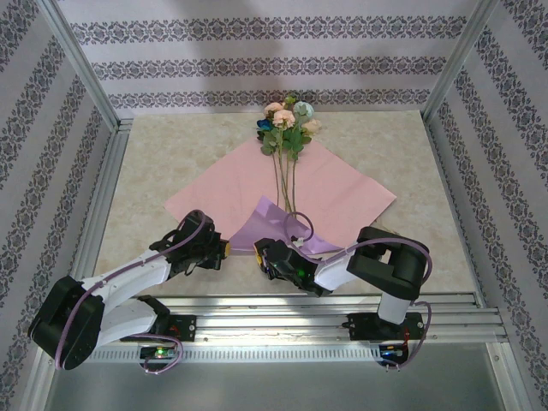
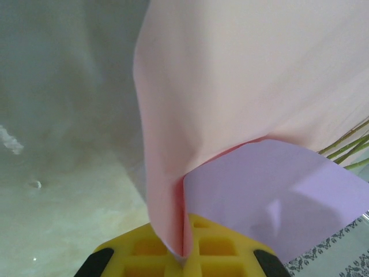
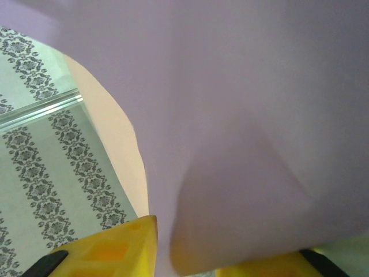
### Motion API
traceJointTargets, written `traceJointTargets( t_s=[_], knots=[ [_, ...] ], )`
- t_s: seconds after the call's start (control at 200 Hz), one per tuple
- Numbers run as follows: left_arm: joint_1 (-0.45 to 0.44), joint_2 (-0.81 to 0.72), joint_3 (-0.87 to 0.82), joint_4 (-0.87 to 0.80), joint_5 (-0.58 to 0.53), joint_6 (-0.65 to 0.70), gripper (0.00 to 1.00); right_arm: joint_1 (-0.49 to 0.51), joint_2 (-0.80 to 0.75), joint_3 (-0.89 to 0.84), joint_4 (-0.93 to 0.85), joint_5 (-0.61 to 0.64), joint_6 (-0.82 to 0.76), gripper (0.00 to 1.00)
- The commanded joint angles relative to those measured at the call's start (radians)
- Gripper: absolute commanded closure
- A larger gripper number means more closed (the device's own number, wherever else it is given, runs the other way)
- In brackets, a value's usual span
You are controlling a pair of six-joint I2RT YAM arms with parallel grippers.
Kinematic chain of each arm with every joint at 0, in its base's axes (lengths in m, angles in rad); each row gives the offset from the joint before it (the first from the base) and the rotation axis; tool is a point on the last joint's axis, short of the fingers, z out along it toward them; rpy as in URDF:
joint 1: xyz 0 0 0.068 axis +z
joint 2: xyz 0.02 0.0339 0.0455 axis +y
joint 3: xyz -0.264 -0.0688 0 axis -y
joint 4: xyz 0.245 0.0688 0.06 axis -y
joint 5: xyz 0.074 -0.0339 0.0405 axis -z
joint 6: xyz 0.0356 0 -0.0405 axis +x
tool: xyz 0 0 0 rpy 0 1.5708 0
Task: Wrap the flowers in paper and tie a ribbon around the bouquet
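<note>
Top view: your paper [image 1: 342,193] lies pink face up on the table [image 1: 171,154], near corner flipped lilac. The flowers [image 1: 287,124] lie across it, blooms far. The left gripper [image 1: 218,248] and right gripper [image 1: 261,253] are at the near corner.

Left wrist: jaws pinched together on the paper's edge.

Right wrist: lilac paper runs between the yellow fingers [image 3: 109,251]; can't tell if they're gripping it.

Bare beige marbled tabletop [image 1: 154,163] left and right of wide pink-lilac paper sheet [image 1: 342,193]; flower bunch [image 1: 287,124] blocks far centre
</note>
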Motion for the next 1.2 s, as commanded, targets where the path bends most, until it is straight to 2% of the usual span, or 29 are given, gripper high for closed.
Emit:
traceJointTargets(
  t_s=[0.0, 0.06, 0.155, 0.255, 0.31, 0.355, 0.38, 0.47, 0.535, 0.694, 0.814, 0.944, 1.094, 1.194],
  knots=[
    [0.023, -0.013, 0.001, -0.071, 0.012, -0.018, 1.0, -0.017, 0.007, -0.049, -0.081, 0.057, -0.026, 0.67],
    [0.032, -0.015, 0.001, -0.075, 0.018, -0.012, 1.0, -0.023, 0.007, -0.054, -0.078, 0.063, -0.039, 0.68],
    [0.05, -0.022, -0.001, -0.096, 0.029, -0.001, 1.0, -0.042, -0.001, -0.059, -0.081, 0.063, -0.061, 0.75],
    [0.071, -0.033, -0.003, -0.117, 0.039, 0.014, 1.0, -0.059, -0.018, -0.069, -0.098, 0.064, -0.079, 0.95],
    [0.083, -0.034, -0.002, -0.125, 0.045, 0.026, 1.0, -0.073, -0.022, -0.067, -0.1, 0.048, -0.092, 0.99],
    [0.089, -0.031, -0.003, -0.126, 0.051, 0.031, 1.0, -0.079, -0.027, -0.063, -0.103, 0.037, -0.098, 0.99],
    [0.093, -0.031, -0.003, -0.127, 0.053, 0.032, 1.0, -0.082, -0.034, -0.06, -0.112, 0.035, -0.103, 0.96],
    [0.104, -0.031, -0.005, -0.126, 0.059, 0.034, 1.0, -0.084, -0.08, -0.04, -0.218, 0.018, -0.116, 0.66],
    [0.11, -0.029, -0.004, -0.127, 0.063, 0.038, 1.0, -0.089, -0.106, -0.034, -0.285, 0.02, -0.133, 0.62],
    [0.117, -0.028, -0.004, -0.127, 0.068, 0.044, 1.0, -0.11, -0.083, -0.061, -0.248, 0.003, -0.124, 0.76],
    [0.127, -0.029, -0.004, -0.137, 0.072, 0.055, 1.0, -0.117, -0.085, -0.055, -0.273, -0.01, -0.125, 0.8],
    [0.139, -0.04, 0.0, -0.16, 0.067, 0.072, 1.0, -0.12, -0.095, -0.047, -0.291, -0.015, -0.127, 0.96],
    [0.145, -0.034, 0.003, -0.166, 0.076, 0.092, 1.0, -0.12, -0.122, -0.014, -0.346, -0.033, -0.105, 1.0],
    [0.145, -0.041, 0.015, -0.193, 0.091, 0.116, 0.67, -0.118, -0.136, 0.017, -0.386, -0.044, -0.087, 1.0]
  ],
)
